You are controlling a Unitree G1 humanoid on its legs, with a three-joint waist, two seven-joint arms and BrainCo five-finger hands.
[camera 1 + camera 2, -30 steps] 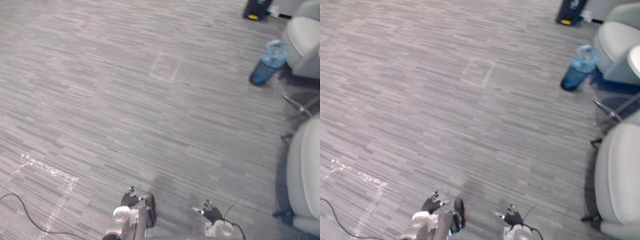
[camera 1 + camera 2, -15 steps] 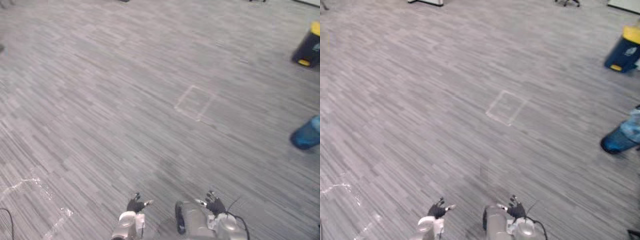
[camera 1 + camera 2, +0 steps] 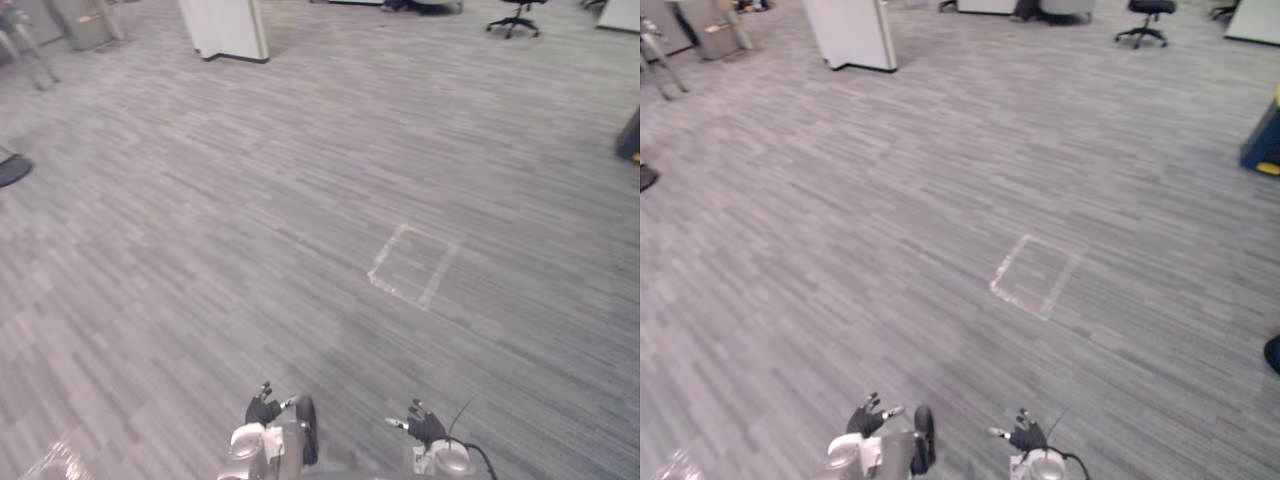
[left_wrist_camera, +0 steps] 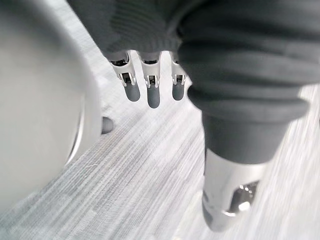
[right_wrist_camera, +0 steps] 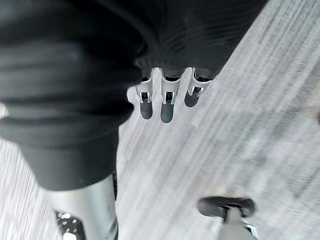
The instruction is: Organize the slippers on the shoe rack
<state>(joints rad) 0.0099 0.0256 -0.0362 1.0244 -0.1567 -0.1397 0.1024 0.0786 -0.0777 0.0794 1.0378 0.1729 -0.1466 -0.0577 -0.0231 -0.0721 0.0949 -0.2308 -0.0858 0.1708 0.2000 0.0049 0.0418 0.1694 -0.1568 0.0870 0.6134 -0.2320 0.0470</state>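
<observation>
Hanging short of the tape square (image 3: 412, 265), left hand (image 3: 262, 409) and right hand (image 3: 425, 428) had slack, empty fingers (image 4: 153, 96); slippers were probably light, floppy, so I'd grab the strap.

Open office floor: grey carpet, furniture at the far edge.

The floor (image 3: 200, 250) is covered wall to wall in grey carpet with fine streaks of lighter and darker grey. A rectangle outlined in pale tape (image 3: 412, 266) lies on the carpet right of centre, set in line with the streaks. A white partition panel (image 3: 224, 28) stands upright at the far left, with a beige cabinet (image 3: 86, 20) beyond it. A black office chair (image 3: 516, 16) on a star base stands at the far right. A dark blue bin with a yellow base (image 3: 1264, 140) sits at the right edge. A dark round object (image 3: 12, 170) lies at the left edge. Lighting is even across the carpet.
</observation>
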